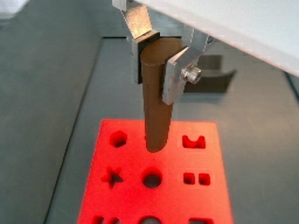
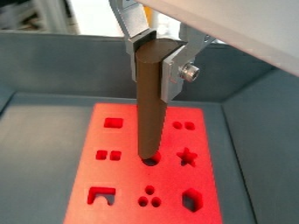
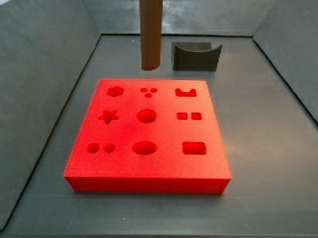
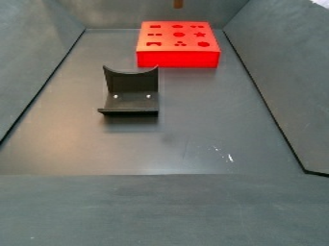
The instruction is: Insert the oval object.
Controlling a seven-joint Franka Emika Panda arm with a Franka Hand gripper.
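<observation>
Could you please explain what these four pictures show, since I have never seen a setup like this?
This is a single robot arm with a two-finger gripper. Two pictures come from cameras on its wrist, looking down past the fingers. Two come from cameras fixed beside the table. The gripper is shut on the oval object, a long brown peg hanging upright. Below it lies a red block with cut-out holes of different shapes. In both wrist views the peg's lower end looks close to a hole; whether it has entered, I cannot tell. In a side view the peg hangs from above with the gripper out of frame. A dark grey U-shaped holder stands apart on the floor.
</observation>
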